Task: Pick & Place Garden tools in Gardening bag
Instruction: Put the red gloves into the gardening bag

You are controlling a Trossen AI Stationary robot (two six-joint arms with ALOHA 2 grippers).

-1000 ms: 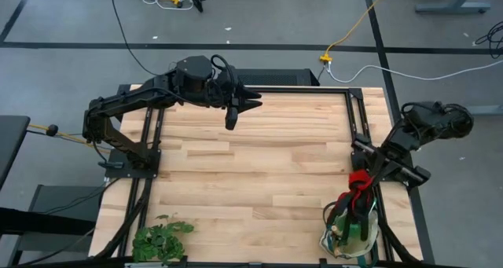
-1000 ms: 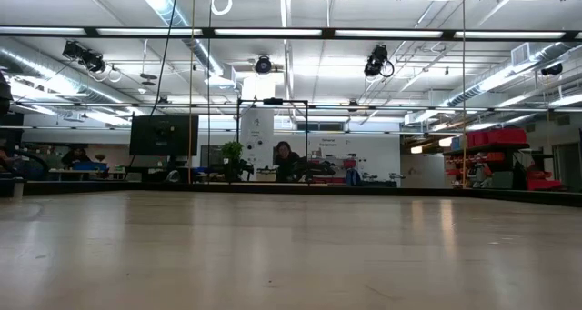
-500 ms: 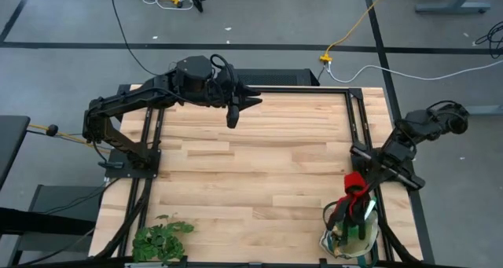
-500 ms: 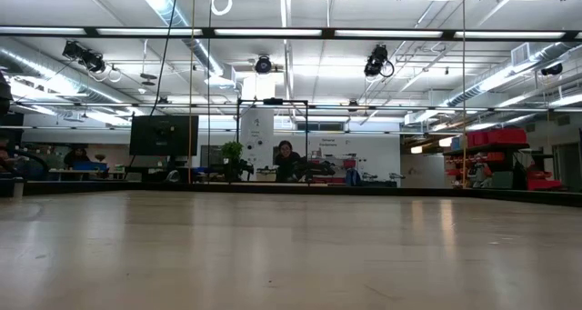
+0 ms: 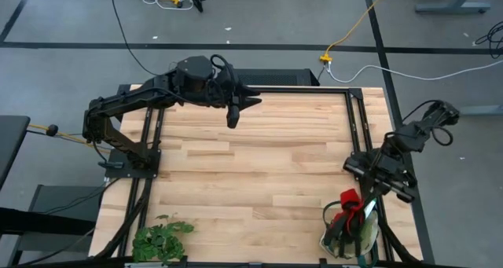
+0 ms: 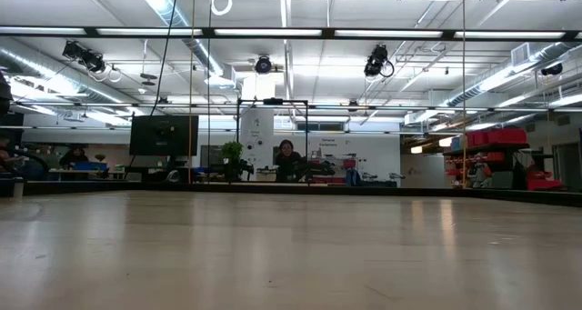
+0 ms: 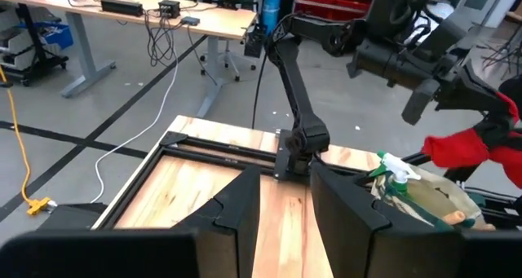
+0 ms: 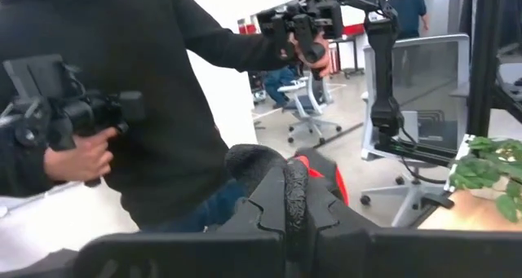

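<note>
The cream gardening bag (image 5: 339, 244) stands at the table's near right corner, with a green spray bottle (image 7: 395, 169) and a wooden handle (image 7: 453, 218) sticking out of its top. Just above its mouth hangs the red glove (image 5: 350, 199), with my right gripper (image 5: 360, 188) shut on it. My left gripper (image 5: 233, 115) hovers high over the table's far middle, open, with nothing between its fingers (image 7: 236, 213). The low view shows only bare table top. My right gripper pinches a bunched part of the red glove, dark and red fabric (image 8: 295, 187), between its two fingers. The fingers reach nearly level from the table's right side. The glove (image 7: 466, 147) hangs from them over the bag's opening; whether it touches the bag, I cannot tell.
A leafy green plant bunch (image 5: 161, 240) lies at the near left corner. Black frame rails (image 5: 357, 126) run along the table's sides. A person in dark clothes (image 8: 163, 82) stands beyond the table, holding control handles. The wooden middle (image 5: 251, 174) is bare.
My right gripper has moved toward the table's near edge and down toward the bag, carrying the red glove, which now hangs just above the bag's mouth. The gripper has stayed shut.
</note>
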